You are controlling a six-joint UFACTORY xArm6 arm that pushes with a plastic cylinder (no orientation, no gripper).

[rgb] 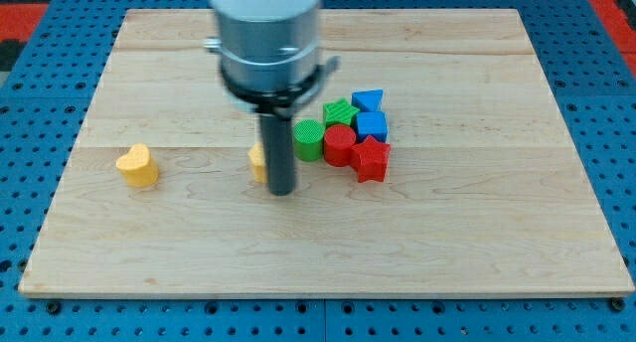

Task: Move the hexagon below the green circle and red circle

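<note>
A yellow block [257, 162], mostly hidden behind my rod so its shape is unclear, sits near the board's middle. My tip [282, 193] rests just to its right and slightly below, touching or nearly touching it. The green circle [309, 140] and the red circle [339, 144] stand side by side to the right of the rod. The yellow block is left of and slightly below the green circle.
A red star [371, 159] lies right of and below the red circle. A green star [341, 112], a blue cube [372, 125] and another blue block [368, 99] cluster above. A yellow heart [137, 166] sits at the left of the wooden board [477, 233].
</note>
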